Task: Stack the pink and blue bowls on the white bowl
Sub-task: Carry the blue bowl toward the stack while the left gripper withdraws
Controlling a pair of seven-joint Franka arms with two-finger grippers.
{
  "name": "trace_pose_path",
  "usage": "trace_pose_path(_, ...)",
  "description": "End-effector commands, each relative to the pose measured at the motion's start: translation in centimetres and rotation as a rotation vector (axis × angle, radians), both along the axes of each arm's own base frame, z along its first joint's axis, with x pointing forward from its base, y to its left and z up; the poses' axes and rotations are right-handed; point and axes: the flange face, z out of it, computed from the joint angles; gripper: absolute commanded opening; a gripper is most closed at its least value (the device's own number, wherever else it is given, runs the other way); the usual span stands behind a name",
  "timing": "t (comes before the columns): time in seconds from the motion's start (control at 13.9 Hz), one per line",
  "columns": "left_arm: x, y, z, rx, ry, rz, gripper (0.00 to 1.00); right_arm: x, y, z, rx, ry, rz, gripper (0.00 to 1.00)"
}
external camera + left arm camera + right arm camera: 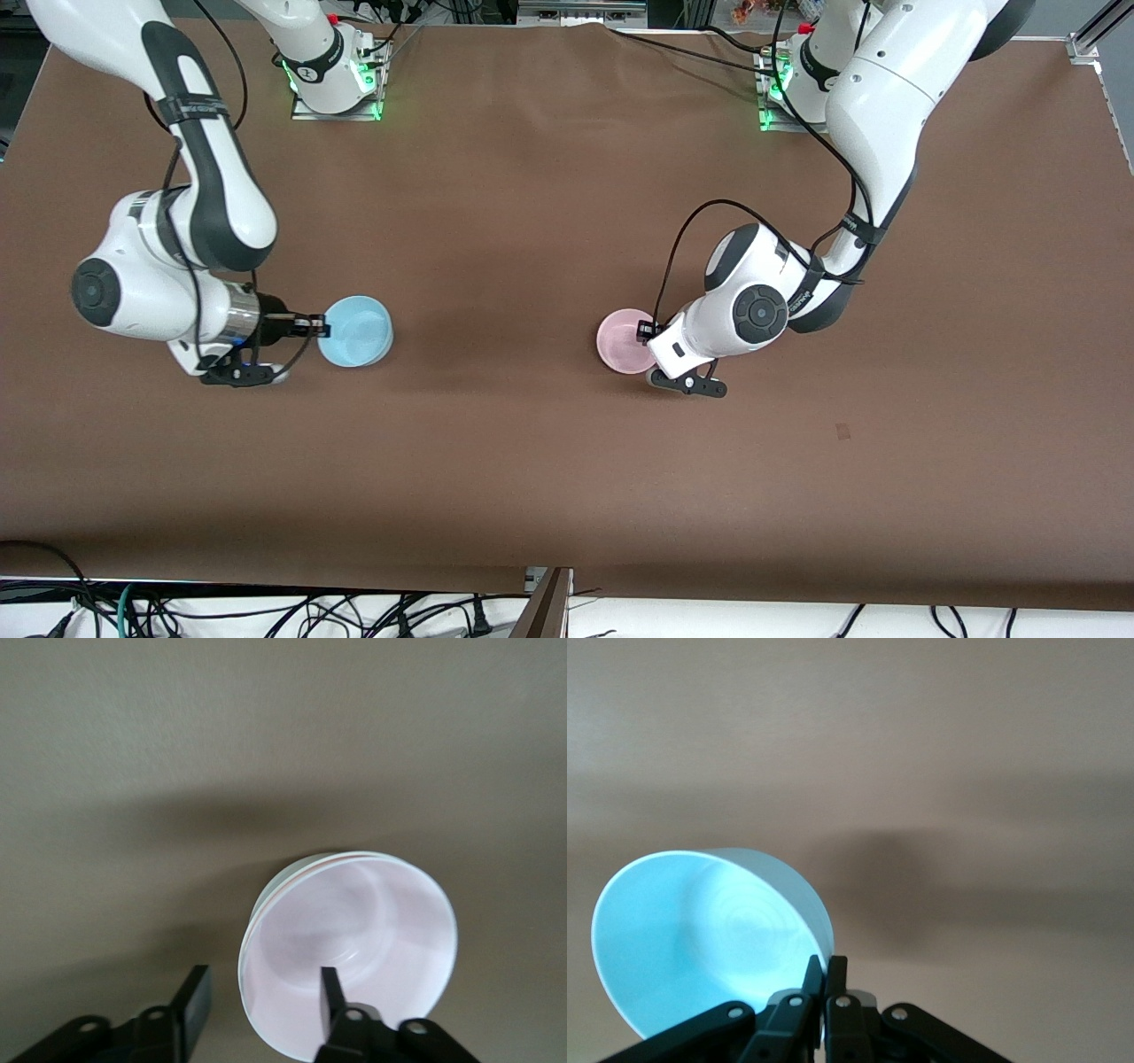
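- The blue bowl is at the right arm's end of the brown bench, with the right pincer at the part of its rim that faces that arm.
- The front view shows only that this pincer meets the rim. The right wrist view shows more: the right pincer is clenched on the blue bowl, its fingers pressed together over the wall, one inside and one outside. The bowl looks tilted there, its opening turned toward the camera.
- The pink bowl is nearer the middle of the bench, toward the left arm's end, and well apart from the blue one. The left pincer is at the edge of it, largely hidden under the left wrist in the front view.
- The left wrist view shows the left pincer spread wide: one finger is inside the pink bowl, the other is outside the wall, with a clear gap to it, so the bowl is not gripped.
- That same view shows a second, paler rim just under the pink rim, as of a bowl nested beneath; its colour cannot be told. The front view shows nothing of this.
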Motion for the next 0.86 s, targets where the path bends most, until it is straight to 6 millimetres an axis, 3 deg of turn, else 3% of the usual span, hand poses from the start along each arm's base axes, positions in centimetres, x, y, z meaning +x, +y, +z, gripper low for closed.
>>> trace_pose_path(0.0,0.1,1.0,7.4,0.048,-0.049,-0.013,1.00,-0.4,3.2,1.0,0.018,0.021,-0.057,0.00)
trace_pose_path(0.36,-0.6,4.9,19.0,0.101,-0.119,0.005,1.00,-1.2,10.3,0.2,0.022,-0.010,-0.110,0.00)
trace_pose_path(0.58,-2.1,7.6,25.4,0.176,-0.157,0.011,1.00,-2.4,16.8,-0.3,0.023,-0.037,-0.193,0.00)
trace_pose_path(0.79,-1.8,11.7,30.9,0.195,-0.158,0.072,1.00,-3.1,23.3,-0.4,0.039,-0.038,-0.283,0.00)
